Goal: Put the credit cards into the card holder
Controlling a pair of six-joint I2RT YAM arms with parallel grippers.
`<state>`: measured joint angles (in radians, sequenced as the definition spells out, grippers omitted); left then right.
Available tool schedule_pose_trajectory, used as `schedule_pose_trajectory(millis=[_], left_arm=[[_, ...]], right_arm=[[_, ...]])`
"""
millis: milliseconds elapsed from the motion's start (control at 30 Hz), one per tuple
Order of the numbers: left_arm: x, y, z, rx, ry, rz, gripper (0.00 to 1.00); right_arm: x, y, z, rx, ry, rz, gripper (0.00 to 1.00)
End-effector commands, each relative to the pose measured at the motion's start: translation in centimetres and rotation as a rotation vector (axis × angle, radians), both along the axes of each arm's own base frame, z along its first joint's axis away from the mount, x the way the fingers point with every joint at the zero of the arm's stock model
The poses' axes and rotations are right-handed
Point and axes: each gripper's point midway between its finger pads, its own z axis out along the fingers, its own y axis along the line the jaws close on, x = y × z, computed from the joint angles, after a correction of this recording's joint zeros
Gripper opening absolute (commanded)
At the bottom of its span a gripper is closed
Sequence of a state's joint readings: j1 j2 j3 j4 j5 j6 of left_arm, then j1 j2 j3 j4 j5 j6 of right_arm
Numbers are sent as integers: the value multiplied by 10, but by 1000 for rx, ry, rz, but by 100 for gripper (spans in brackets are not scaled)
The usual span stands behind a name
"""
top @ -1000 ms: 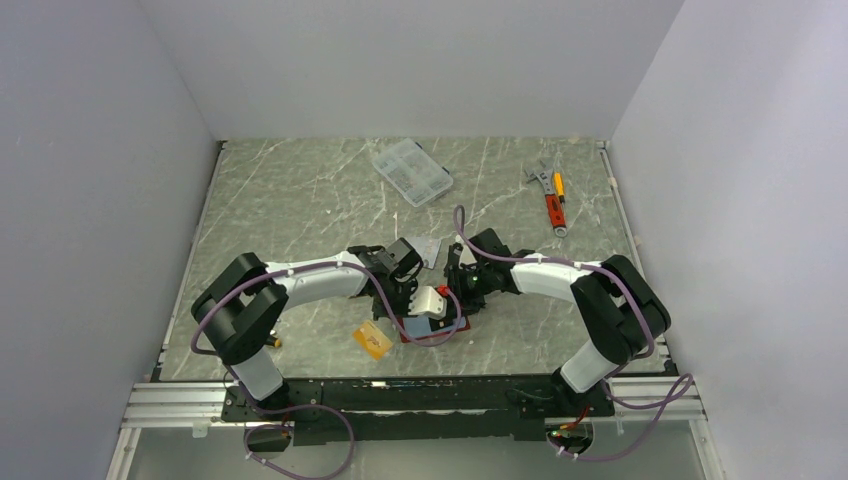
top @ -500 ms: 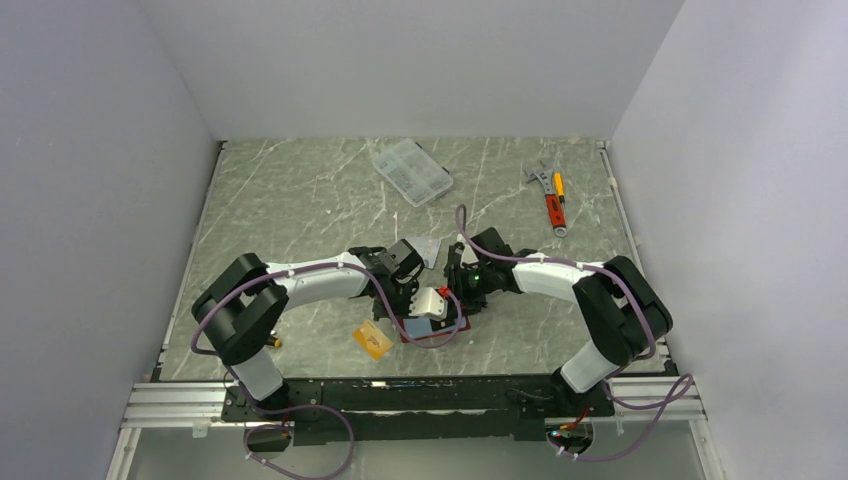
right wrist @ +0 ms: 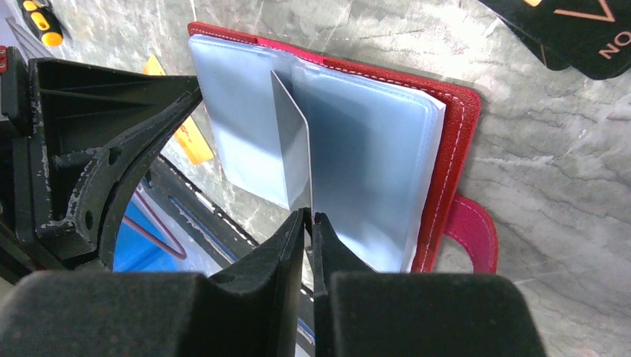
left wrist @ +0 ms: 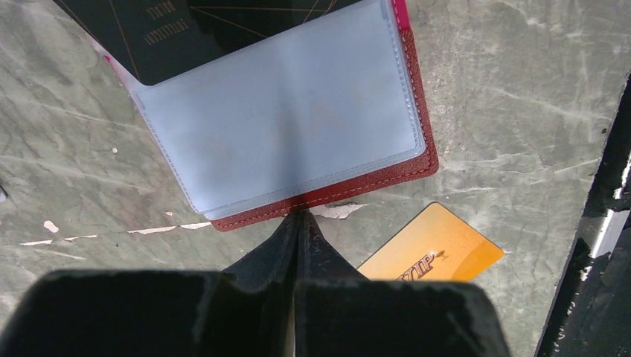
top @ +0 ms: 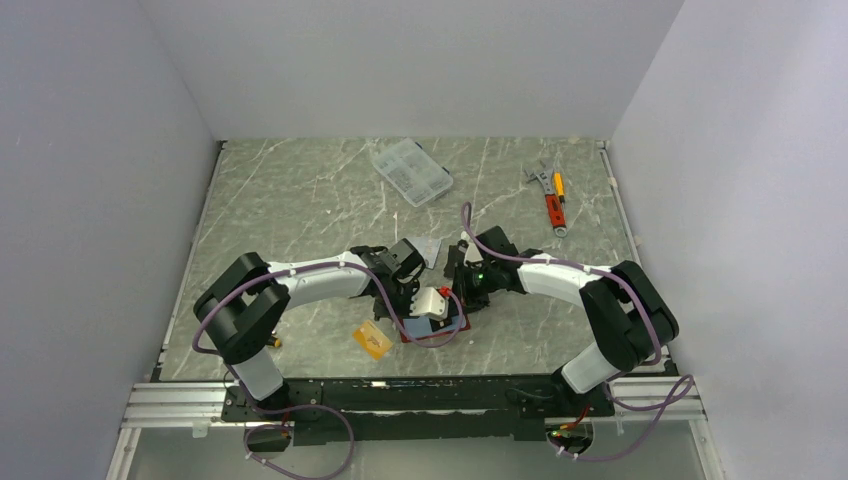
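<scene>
Red card holder (left wrist: pixel 357 181) lies open, pale blue sleeves up, on the table (top: pixel 300 200) near the middle of its near edge, left gripper (left wrist: pixel 298 217) pressed together with tips at its rim, right gripper (right wrist: pixel 309 216) pinching a silver-grey card (right wrist: pixel 292 149) standing on edge among the sleeves, orange-gold card (left wrist: pixel 435 249) just beside.

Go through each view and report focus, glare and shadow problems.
Top external: even, soft light, no glare, but the card holder is small and partly hidden by the arms. Left wrist: the left tool is a blurred dark mass; the holder and gold card are sharp. Right wrist: the right tool is blurred; the grey card is crisp, sleeves hazy.
</scene>
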<state>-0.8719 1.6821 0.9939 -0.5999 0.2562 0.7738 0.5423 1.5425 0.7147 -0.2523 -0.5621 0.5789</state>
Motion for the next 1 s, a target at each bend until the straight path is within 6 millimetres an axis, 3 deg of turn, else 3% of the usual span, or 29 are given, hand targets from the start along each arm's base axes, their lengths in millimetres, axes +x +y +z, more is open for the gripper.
schedule_pose_trajectory(millis=[0, 500, 967], left_arm=[[-1, -19, 4, -52, 8, -38, 5], [-4, -20, 1, -43, 19, -48, 4], [-6, -19, -1, -32, 23, -56, 0]], right_arm=[[-1, 2, 3, 26, -5, 2, 9], [1, 0, -11, -6, -21, -21, 1], [-12, 11, -17, 126, 19, -35, 0]])
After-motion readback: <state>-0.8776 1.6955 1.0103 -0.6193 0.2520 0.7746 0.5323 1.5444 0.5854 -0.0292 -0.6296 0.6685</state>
